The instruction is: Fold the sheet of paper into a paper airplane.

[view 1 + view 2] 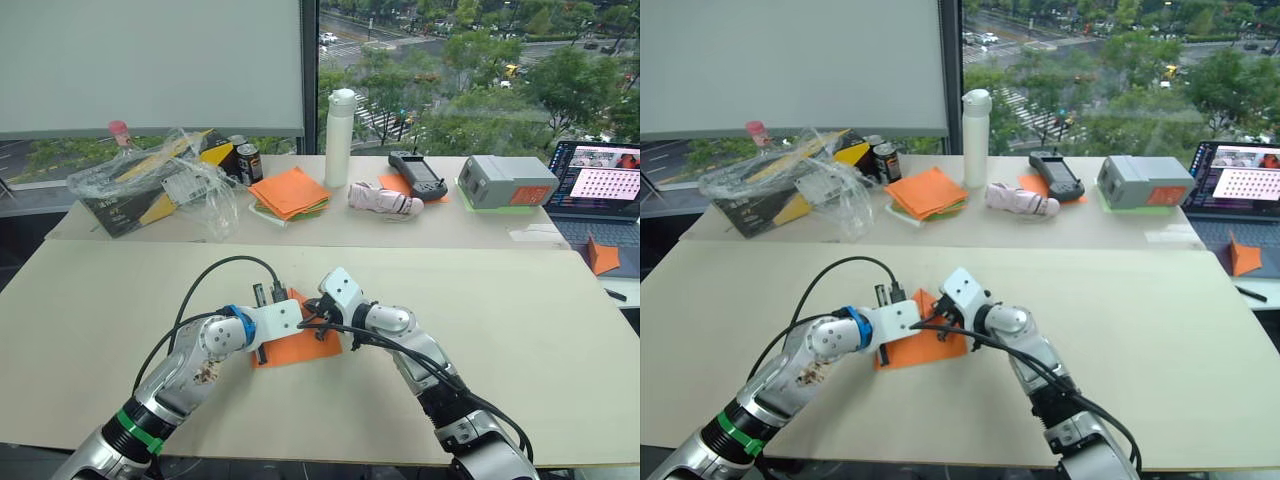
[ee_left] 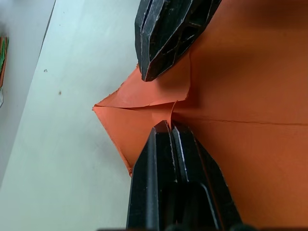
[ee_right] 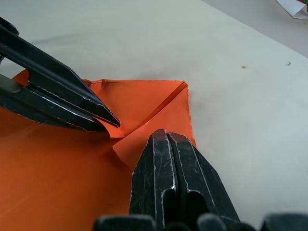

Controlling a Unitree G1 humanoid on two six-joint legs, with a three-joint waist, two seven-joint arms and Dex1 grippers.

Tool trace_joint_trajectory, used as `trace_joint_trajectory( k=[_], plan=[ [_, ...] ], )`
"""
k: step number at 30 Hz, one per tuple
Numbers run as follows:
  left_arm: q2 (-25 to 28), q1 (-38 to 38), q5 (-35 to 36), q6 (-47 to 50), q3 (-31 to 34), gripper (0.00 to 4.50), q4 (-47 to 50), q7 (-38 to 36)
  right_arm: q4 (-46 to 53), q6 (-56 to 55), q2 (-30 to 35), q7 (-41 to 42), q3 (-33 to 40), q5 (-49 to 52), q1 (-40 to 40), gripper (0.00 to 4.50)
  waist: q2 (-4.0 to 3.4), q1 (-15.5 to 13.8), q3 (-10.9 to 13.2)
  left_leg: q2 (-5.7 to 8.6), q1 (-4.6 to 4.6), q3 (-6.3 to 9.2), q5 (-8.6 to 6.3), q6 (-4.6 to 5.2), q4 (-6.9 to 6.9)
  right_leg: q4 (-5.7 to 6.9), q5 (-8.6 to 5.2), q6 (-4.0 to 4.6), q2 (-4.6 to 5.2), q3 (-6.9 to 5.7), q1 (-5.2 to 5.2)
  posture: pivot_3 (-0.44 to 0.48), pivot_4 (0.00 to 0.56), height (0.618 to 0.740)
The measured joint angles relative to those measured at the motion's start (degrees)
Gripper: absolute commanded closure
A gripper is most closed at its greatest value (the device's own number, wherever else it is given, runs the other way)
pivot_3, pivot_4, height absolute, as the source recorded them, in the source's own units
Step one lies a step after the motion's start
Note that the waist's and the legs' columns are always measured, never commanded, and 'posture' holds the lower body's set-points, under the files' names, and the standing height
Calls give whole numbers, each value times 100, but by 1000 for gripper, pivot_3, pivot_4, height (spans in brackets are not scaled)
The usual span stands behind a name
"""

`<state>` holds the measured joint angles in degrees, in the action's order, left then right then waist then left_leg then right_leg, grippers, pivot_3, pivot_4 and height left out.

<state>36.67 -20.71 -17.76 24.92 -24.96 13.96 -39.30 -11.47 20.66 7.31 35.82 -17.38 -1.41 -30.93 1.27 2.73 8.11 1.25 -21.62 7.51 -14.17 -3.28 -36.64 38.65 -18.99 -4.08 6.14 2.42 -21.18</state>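
Note:
The orange sheet of paper [image 1: 300,348] lies flat on the near table, in the middle. At its far end two corner flaps [image 2: 144,96] are folded inward and meet at a point [image 3: 144,103]. My left gripper [image 1: 280,298] is shut, and its tips [image 2: 168,132] pinch the raised edge of one flap beside the centre crease. My right gripper [image 1: 312,308] is also shut, and its tips [image 3: 166,139] rest on the other flap, close to the left gripper [image 3: 103,120]. A paper airplane is out of view.
On the far table stand a stack of orange and green sheets [image 1: 290,192], a white bottle [image 1: 341,138], a plastic-wrapped box [image 1: 150,185], cans [image 1: 248,160], a handheld controller [image 1: 418,175], a grey box [image 1: 505,180] and a laptop [image 1: 600,190]. A small orange folded piece [image 1: 602,256] lies at the right.

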Motion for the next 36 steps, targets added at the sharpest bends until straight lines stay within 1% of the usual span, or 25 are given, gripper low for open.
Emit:
trace_joint_trajectory(
  k=[8, 20, 36],
  plan=[
    [-85, -18, -86, -242, 34, 4473, -235, -9, 17, 73, -221, 26, 88, 277, -93, 4500, -2, -13, -1, 0, 7, 0, 0, 0, -4, 13, 0, 0, 0, 0, 2, 0, 150, 740],
    [-160, 6, -120, -348, 113, 4473, -337, -23, -43, 73, -305, 69, 75, 289, -196, 4500, -6, -13, -4, 0, 18, 1, 0, 0, -4, 25, 0, 0, 0, 1, 5, 0, 150, 740],
    [-301, 78, -144, -311, 247, 4473, -354, -25, -711, -15, -593, 121, 43, 316, -504, 4500, -8, -9, -5, 0, 23, 1, 0, 0, -4, 28, 0, 0, 0, 1, 7, 0, 150, 740]
  ],
)
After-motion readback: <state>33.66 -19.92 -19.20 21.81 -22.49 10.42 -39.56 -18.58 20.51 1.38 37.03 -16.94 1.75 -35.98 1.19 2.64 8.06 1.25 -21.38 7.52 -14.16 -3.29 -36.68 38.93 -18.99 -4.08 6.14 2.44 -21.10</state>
